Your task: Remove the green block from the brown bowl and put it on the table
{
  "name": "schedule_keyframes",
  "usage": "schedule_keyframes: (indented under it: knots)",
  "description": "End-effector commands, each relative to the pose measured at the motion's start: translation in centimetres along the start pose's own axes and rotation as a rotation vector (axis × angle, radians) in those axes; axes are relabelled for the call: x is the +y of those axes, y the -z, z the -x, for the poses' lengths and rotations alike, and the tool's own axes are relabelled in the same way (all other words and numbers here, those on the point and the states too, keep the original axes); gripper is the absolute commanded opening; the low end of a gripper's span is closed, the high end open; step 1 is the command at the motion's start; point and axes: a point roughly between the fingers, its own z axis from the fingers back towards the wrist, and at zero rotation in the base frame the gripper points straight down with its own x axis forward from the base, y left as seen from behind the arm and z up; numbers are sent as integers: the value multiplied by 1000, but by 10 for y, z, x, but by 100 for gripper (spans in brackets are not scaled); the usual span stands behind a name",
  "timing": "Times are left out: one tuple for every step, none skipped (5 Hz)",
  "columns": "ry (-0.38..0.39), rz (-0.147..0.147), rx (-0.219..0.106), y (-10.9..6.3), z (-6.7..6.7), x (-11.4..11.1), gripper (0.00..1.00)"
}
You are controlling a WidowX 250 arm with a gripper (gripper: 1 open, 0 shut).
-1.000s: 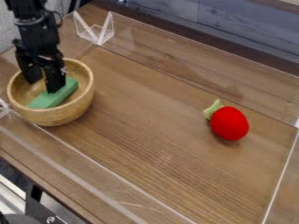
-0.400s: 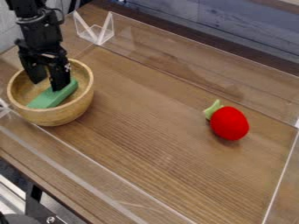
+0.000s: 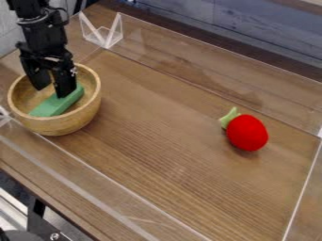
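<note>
Lowered gripper (image 3: 51, 79) spread wide at block (image 3: 58, 103) in bowl (image 3: 55, 120); needing fingers straddling narrow sides before closing.

Red strawberry toy with green leaves (image 3: 244, 131) lying on its side, right part of scene. Low clear acrylic walls (image 3: 104, 34) along edges.
</note>
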Motion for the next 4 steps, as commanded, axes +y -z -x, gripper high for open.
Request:
schedule_keyframes:
  knots:
    - [-7,-34,-50,-18,-4,3,100]
    - [-12,-30,-45,-17,-5,3,100]
    - [-16,-25,-40,-15,-5,3,100]
    - [-20,-22,-36,-14,-6,3,100]
